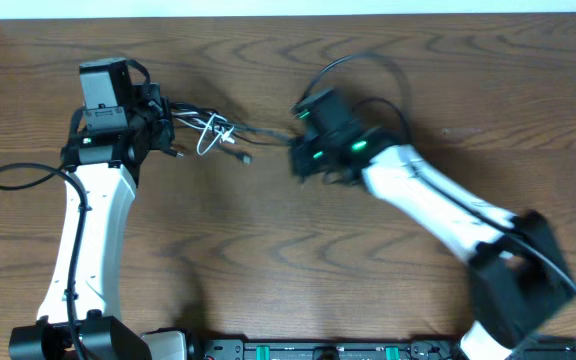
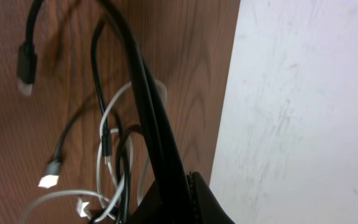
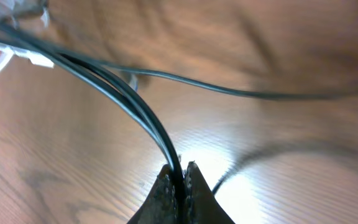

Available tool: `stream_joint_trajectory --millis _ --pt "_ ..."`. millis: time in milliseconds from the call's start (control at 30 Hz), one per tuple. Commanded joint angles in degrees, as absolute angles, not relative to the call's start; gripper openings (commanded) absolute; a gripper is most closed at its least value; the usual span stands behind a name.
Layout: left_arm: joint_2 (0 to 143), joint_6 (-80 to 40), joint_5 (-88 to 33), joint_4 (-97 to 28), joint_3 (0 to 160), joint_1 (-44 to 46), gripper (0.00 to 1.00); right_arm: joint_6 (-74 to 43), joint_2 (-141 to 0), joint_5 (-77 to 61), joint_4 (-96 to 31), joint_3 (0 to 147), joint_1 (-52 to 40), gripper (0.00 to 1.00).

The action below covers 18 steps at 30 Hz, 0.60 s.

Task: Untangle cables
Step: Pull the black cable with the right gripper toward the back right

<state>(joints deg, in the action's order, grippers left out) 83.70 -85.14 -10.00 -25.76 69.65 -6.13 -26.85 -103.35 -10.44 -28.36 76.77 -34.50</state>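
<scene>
I work over a dark wood-grain table (image 1: 268, 260), a flat white surface (image 2: 303, 93) bordering its edge, bright light glaring off the wood.

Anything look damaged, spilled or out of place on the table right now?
Nothing damaged or spilled. The one oddity is the job itself: the white cable is looped through the black cables, knotted mid-table between the left gripper and right gripper, both shut on black strands.
</scene>
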Motion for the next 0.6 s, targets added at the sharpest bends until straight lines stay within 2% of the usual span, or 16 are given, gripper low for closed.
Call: stream_joint_trajectory --millis 0,167,200,400,567 --pt "83.35 -84.47 -8.49 -25.67 69.87 -7.57 0.07 -22.90 -98.87 -8.47 -31.90 76.75 -28.01 0.01" --pt "83.35 -83.99 -8.05 -25.71 69.87 -8.23 0.07 -21.96 -96.07 -9.13 -36.25 76.77 -17.41 0.01" --pt "83.35 -83.64 -8.08 -25.69 69.87 -8.49 0.07 -21.56 -95.98 -10.59 -36.93 76.75 -12.99 0.01" --pt "83.35 -81.87 -7.60 -25.67 69.87 -8.62 0.07 -19.64 -96.01 -14.96 -36.75 76.75 -1.06 0.01" --pt "83.35 -81.95 2.81 -24.73 69.87 -9.32 0.08 -19.66 -96.01 -15.11 -37.06 76.75 7.38 0.01"
